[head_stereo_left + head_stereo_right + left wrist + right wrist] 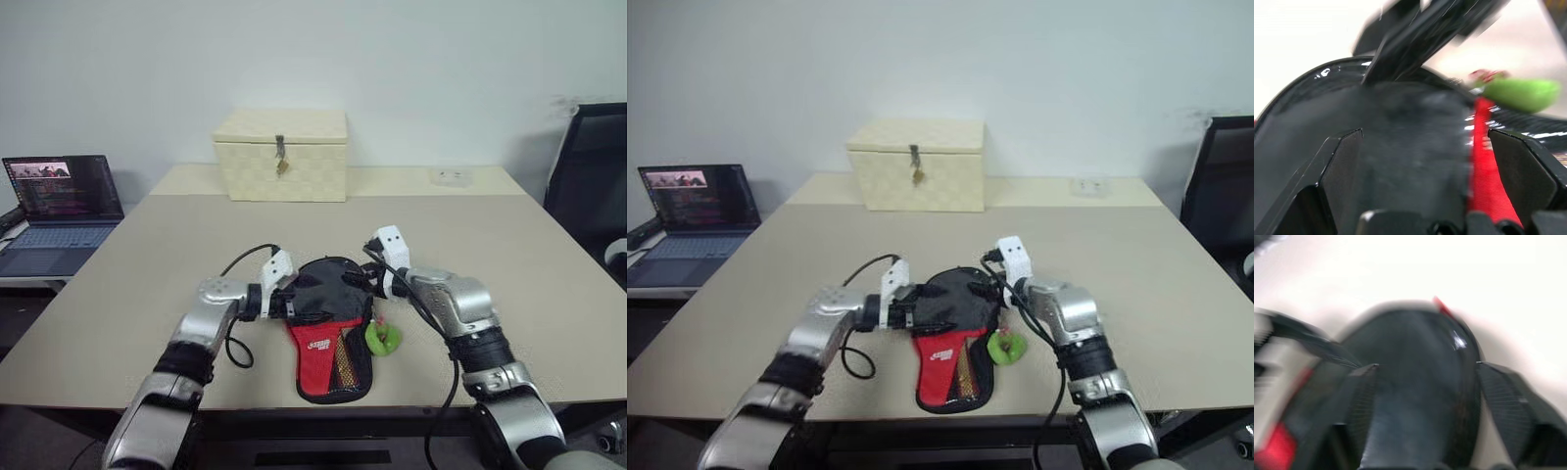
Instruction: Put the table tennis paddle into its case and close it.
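The case [328, 328] lies on the table [147, 264] between both grippers, its round end under their spread fingers. The left gripper [294, 304] and right gripper [364, 282] hold nothing. The paddle seems stowed; whether the zip is closed I cannot tell.

A small white logo sits on the red panel of the case [328, 345], just below the left hand [292, 299] and the right hand [370, 281]; its letters are too small to read. The laptop [61, 201] screen, well off beyond the left hand, shows text lines, none legible.
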You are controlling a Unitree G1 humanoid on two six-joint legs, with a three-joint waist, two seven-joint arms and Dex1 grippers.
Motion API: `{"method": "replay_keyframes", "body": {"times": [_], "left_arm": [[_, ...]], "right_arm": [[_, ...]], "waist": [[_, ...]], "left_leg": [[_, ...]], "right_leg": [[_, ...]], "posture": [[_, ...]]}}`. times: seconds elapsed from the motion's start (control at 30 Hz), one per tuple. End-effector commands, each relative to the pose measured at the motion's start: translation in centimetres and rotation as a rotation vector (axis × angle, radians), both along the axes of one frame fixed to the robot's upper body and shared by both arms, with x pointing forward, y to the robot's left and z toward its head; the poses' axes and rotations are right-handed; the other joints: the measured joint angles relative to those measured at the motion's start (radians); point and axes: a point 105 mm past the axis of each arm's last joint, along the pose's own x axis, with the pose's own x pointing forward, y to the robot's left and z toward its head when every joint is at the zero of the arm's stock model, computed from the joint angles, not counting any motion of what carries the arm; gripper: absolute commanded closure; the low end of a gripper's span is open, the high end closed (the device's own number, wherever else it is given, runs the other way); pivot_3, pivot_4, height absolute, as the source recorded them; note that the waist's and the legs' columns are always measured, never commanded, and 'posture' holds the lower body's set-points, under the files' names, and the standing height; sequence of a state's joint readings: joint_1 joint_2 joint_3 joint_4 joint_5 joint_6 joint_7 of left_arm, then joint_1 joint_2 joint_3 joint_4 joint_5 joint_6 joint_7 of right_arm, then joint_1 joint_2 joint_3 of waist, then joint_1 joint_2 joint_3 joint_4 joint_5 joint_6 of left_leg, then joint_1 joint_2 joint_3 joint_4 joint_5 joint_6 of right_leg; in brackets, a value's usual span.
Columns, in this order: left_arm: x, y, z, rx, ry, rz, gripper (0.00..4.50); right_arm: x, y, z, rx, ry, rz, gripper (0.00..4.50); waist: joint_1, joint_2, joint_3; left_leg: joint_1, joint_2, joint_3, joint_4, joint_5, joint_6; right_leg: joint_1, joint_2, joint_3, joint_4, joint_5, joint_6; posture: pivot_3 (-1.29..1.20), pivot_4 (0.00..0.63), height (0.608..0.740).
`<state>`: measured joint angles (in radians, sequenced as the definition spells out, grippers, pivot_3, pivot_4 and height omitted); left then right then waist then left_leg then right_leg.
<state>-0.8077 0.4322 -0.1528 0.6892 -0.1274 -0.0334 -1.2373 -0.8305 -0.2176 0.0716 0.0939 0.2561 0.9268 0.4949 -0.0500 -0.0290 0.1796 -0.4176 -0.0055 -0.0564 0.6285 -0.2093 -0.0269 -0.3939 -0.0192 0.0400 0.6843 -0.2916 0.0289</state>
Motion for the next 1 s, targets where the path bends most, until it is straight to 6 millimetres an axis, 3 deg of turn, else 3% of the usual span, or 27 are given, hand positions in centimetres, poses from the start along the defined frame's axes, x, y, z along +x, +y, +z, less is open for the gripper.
{"method": "replay_keyframes", "body": {"times": [0.03, 0.23, 0.47, 0.8, 1.0], "left_arm": [[0.4, -0.6, -0.1, 0.031, -0.031, -0.038, 0.00], [1.0, -2.1, -1.7, 0.076, -0.009, -0.064, 0.00], [0.9, -3.2, -2.7, 0.119, -0.002, -0.098, 0.00], [0.8, -3.7, -3.5, 0.139, 0.011, -0.112, 0.00], [0.6, -3.7, -3.7, 0.137, 0.017, -0.118, 0.00]], "right_arm": [[-2.0, -1.0, 1.6, -0.051, -0.080, 0.067, 0.50], [-5.9, -4.6, 0.5, -0.123, -0.019, 0.118, 0.50], [-9.3, -5.1, -1.4, -0.119, 0.089, 0.144, 0.50], [-10.5, -3.1, -5.4, -0.108, 0.192, 0.105, 0.50], [-8.7, -3.8, -6.9, -0.160, 0.193, 0.020, 0.50]], "waist": [[0.003, 0.000, 0.000], [0.018, 0.000, 0.000], [0.016, 0.000, 0.000], [0.019, -0.001, 0.000], [0.019, -0.001, 0.000]], "left_leg": [[-0.001, 0.000, 0.000, 0.000, 0.000, 0.000], [-0.002, -0.001, 0.000, 0.000, 0.000, 0.000], [0.001, 0.000, 0.000, 0.001, 0.000, 0.000], [0.001, -0.001, -0.002, 0.001, 0.000, 0.000], [0.001, -0.001, -0.001, 0.001, 0.000, 0.000]], "right_leg": [[0.000, 0.000, -0.001, -0.001, 0.000, 0.000], [0.000, 0.000, -0.001, -0.002, 0.000, 0.000], [0.004, 0.001, -0.002, -0.002, 0.000, 0.001], [0.005, 0.000, -0.003, -0.003, 0.000, 0.001], [0.006, 0.000, -0.003, -0.002, 0.000, 0.001]], "posture": [[0.00, 0.150, 0.740], [0.00, 0.150, 0.740], [0.00, 0.150, 0.740], [0.00, 0.150, 0.740], [0.00, 0.150, 0.740]]}}
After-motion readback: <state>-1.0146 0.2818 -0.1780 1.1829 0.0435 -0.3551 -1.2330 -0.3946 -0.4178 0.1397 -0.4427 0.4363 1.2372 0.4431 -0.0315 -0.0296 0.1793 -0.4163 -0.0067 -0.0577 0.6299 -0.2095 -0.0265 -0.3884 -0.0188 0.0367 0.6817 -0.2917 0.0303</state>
